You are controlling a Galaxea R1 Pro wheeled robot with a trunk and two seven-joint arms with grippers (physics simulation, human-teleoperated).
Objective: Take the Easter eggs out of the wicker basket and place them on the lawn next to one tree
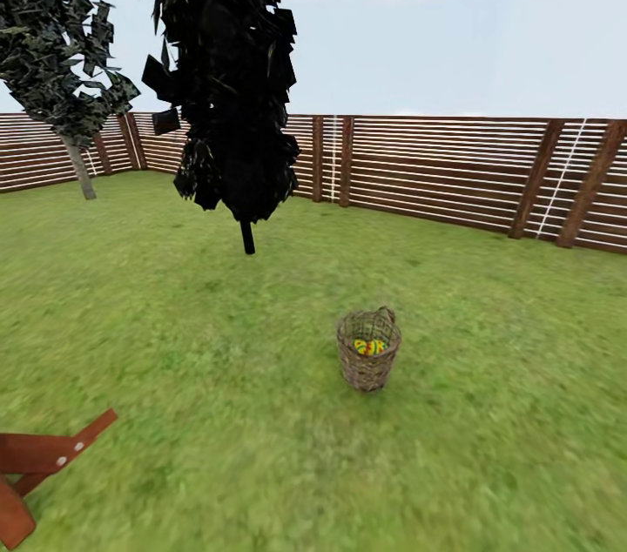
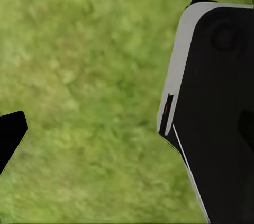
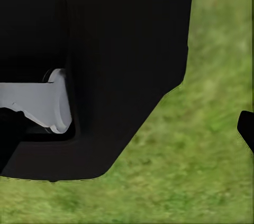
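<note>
- The wicker basket [image 1: 368, 350] stands on the lawn [image 1: 218, 378], well in front of the fence [image 1: 453, 169].
- Easter eggs [image 1: 369, 346] lie inside it.
- Both my claws are open.

Nothing to read from where I stand.
I find no words, labels, brands, numbers or signs on the basket [image 1: 368, 352] at lower centre of my head view, on the fence [image 1: 453, 169] across the middle, or on the red-brown wooden piece [image 1: 43, 465] at lower left.
</note>
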